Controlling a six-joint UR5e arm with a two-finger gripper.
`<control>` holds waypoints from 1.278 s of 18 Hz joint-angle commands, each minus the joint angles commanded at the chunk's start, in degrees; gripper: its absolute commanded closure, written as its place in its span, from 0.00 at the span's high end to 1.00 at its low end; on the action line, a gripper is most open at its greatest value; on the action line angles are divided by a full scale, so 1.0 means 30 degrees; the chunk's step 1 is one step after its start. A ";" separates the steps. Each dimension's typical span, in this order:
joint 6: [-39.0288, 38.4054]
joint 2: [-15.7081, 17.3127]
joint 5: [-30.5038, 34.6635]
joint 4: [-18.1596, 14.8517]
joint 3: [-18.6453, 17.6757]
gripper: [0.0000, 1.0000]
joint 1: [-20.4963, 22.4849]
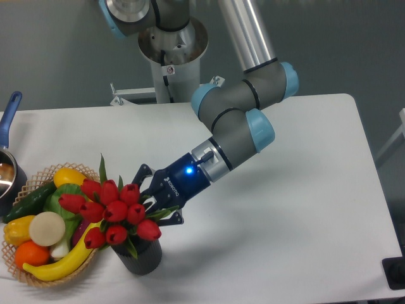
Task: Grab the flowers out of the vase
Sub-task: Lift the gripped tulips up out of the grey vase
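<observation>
A UR5e arm reaches down from the top centre of the frame, its silver upper tube slanting to a grey and pale-blue elbow right of centre, then folding back toward the lower left. The wrist, lit by a small blue lamp, ends in a black two-finger tool [154,204] pointing down and left at a shallow angle to the white surface [304,209].

The tool's fingers [143,173] sit on either side of the stems, pinching the flowers [114,212], a bunch of red tulip buds with green leaves; the lower finger is partly hidden by a leaf. The buds fan out left of the tool, low in the left half of the frame, overhanging the rim of a wicker basket [38,278].

The vase [142,256], a short dark grey cylinder, stands at the bottom of the frame directly under the bunch. Its dark rim shows below the buds, and the stems reach down toward its mouth; whether they are clear of it cannot be told.

The basket at lower left holds a banana [60,263], an orange [30,254], a cucumber [28,201] and other produce. A blue-handled pot [9,171] is cut off by the left edge.
</observation>
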 joint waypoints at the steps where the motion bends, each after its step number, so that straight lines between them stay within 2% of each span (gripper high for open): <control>1: -0.0175 0.0029 0.0000 0.0000 0.0116 0.33 0.0000; 10: -0.1788 0.0673 -0.0381 0.0000 0.1025 0.33 0.0000; 23: -0.3662 0.0674 -0.0850 0.0000 0.2899 0.33 -0.0117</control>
